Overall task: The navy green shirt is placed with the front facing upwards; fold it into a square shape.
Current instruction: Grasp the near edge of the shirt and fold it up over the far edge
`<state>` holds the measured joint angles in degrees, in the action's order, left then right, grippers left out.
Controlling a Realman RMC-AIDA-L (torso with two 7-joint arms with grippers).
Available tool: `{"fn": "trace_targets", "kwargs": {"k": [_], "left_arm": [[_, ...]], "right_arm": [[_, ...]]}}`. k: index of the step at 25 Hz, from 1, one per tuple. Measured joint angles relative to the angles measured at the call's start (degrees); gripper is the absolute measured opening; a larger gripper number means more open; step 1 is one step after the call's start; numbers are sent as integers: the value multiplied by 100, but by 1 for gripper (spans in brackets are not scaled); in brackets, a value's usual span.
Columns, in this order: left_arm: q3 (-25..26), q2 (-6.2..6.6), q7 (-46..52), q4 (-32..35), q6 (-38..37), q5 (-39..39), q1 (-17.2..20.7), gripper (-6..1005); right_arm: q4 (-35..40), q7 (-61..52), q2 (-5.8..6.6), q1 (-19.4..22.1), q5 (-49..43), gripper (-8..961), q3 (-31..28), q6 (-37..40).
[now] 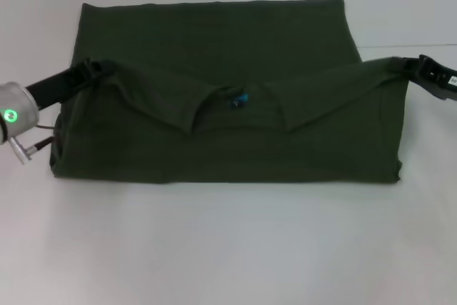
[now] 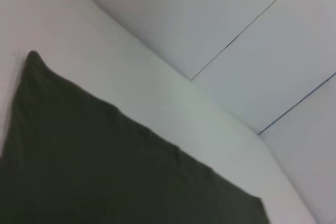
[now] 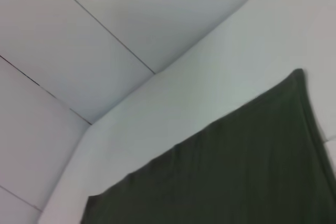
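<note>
Olive-green cloth fills the middle of the white table [image 1: 228,248]: the navy green shirt [image 1: 228,148] lies there already doubled over into a wide rectangle, its long edges running side to side in the head view. The ribbed collar [image 1: 235,105] sits on top near the centre, opening toward the far side, with a small dark label with blue print [image 1: 239,100] showing inside it. From the collar, the folded shoulder edges slope outward and up toward both sides. The left gripper [image 1: 91,68] is at the shirt's left shoulder corner, pinching the cloth, which bunches into a raised point there; its arm carries a green light lower down at the left edge. The right gripper [image 1: 408,66] is at the opposite shoulder corner, likewise clamped on the fabric, which is drawn taut toward it. Both wrist views show only a stretch of the dark shirt against the pale table and a panelled wall beyond. No container of any kind is in view, only the shirt on the table.
</note>
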<state>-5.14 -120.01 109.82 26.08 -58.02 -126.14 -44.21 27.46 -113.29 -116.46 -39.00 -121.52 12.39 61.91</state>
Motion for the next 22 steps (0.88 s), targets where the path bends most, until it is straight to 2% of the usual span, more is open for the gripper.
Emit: {"fn": "trace_targets", "kwargs": {"k": [7, 16, 22], "left_arm": [[-95, -209, -415, -71, 568, 387, 0, 129], [-101, -303, -657, -297, 1210, 613, -43, 132], [-96, -355, -886, -319, 1323, 1048, 39, 134]], "right_arm": [[-171, 155, -49, -62, 15, 95, 154, -431], [-184, 210, -89, -124, 47, 98, 167, -653], [-227, 209, -94, -157, 57, 100, 334, -739]]}}
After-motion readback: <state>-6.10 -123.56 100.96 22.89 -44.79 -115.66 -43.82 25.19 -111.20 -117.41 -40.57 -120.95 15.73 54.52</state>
